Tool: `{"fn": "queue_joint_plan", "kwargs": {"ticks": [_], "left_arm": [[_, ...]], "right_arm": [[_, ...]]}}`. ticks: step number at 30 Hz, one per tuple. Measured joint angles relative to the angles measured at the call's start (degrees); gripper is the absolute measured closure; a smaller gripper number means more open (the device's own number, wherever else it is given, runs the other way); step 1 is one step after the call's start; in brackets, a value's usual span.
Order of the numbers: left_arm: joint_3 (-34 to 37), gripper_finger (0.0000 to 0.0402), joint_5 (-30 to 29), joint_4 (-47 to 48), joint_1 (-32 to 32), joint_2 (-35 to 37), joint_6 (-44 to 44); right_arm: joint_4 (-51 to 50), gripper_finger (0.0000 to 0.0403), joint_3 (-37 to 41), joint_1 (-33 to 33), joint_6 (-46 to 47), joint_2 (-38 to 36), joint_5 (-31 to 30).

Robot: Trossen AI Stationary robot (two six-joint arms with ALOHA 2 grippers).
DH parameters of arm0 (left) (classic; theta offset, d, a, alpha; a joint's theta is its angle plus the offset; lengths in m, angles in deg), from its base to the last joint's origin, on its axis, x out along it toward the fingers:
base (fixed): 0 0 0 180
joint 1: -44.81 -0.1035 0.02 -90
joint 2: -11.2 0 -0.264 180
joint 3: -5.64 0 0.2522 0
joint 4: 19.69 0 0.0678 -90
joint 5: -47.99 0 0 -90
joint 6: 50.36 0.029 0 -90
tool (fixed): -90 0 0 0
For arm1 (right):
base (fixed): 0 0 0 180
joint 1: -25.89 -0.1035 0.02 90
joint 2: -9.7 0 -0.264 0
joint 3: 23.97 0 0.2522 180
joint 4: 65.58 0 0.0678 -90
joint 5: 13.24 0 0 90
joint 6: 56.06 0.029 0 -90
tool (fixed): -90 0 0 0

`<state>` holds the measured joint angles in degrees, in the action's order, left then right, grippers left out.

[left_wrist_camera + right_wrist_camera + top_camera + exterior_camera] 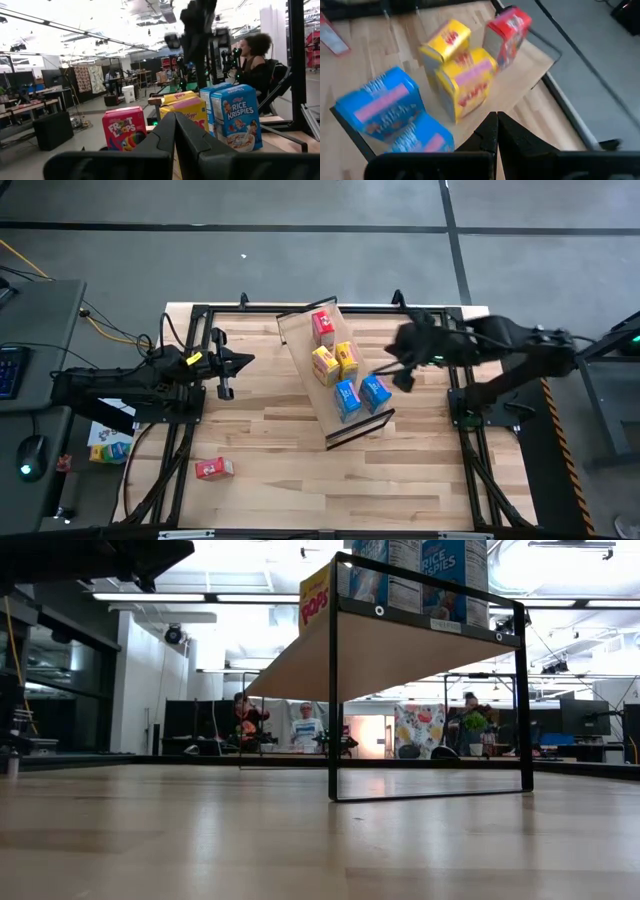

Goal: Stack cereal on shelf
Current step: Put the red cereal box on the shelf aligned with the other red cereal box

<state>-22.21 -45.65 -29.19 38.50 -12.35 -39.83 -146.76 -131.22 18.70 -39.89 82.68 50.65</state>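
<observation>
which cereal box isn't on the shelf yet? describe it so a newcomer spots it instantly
Start at the shelf running diagonally across the tabletop's middle, carrying five upright boxes. Go to the table's near-left corner, below the left gripper. The red cereal box lying flat there, alone on the bare wood, is the one.

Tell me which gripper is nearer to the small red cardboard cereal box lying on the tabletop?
Left. The left gripper is up and slightly right of the red cereal box; the right gripper is far across, beyond the shelf.
</observation>
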Motion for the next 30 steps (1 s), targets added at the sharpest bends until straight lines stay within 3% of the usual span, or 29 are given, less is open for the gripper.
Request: {"fn": "queue_joint_plan", "kwargs": {"ticks": [6,12,16,21,30], "left_arm": [[0.0,0.0402,0.0,-1.85,0.0,0.0,0.66],[0.0,0.0402,0.0,-2.37,0.0,0.0,0.59],[0.0,0.0402,0.0,-1.14,0.0,0.0,0.09],[-0.02,0.0402,0.0,0.16,0.0,-0.07,0.09],[-0.02,0.0402,0.0,-0.18,0.0,-0.04,0.14]], "right_arm": [[25.54,0.0403,29.95,0.92,2.7,-27.35,4.89],[58.66,0.0403,53.8,0.34,-7.93,-44.46,8.07],[76.96,0.0403,66.7,0.35,-14.8,-48.36,8.94],[92.03,0.0403,76.13,0.34,-19.58,-48.56,13.07],[98.42,0.0403,79.39,0.34,-20.74,-48.6,17.12]]}}
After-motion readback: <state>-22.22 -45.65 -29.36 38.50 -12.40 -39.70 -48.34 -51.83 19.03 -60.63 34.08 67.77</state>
